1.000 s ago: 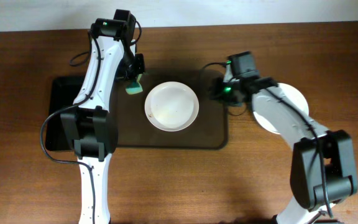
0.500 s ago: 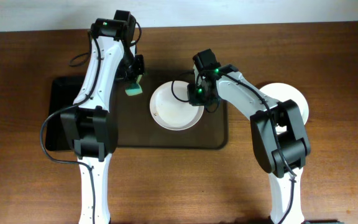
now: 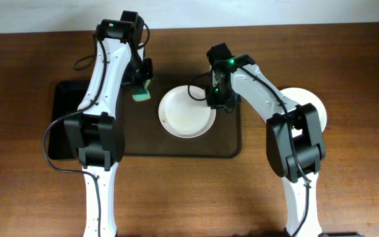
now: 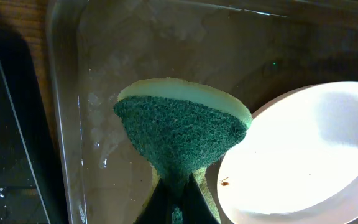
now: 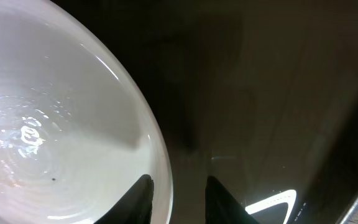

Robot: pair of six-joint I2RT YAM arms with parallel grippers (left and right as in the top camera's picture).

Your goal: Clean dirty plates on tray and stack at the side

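Note:
One white plate [image 3: 184,117] lies on the dark brown tray [image 3: 143,141]; it has small brown specks in the left wrist view [image 4: 297,149]. My left gripper [image 3: 141,87] is shut on a green and yellow sponge [image 3: 141,96], held over the tray just left of the plate; the sponge also shows in the left wrist view [image 4: 179,130]. My right gripper [image 3: 216,99] is open at the plate's right rim. In the right wrist view its fingers [image 5: 178,193] straddle the rim of the plate [image 5: 55,124]. White plates [image 3: 311,105] sit on the table at the right, partly hidden by the arm.
A smaller glossy black tray [image 3: 61,125] lies against the brown tray's left side and shows in the left wrist view [image 4: 5,124]. Wooden table surrounds both trays. The right arm crosses above the brown tray's right edge [image 5: 260,93].
My right arm swung left from the tray's right edge to the plate's right rim. The plate shifted slightly right. The left arm and sponge stayed put.

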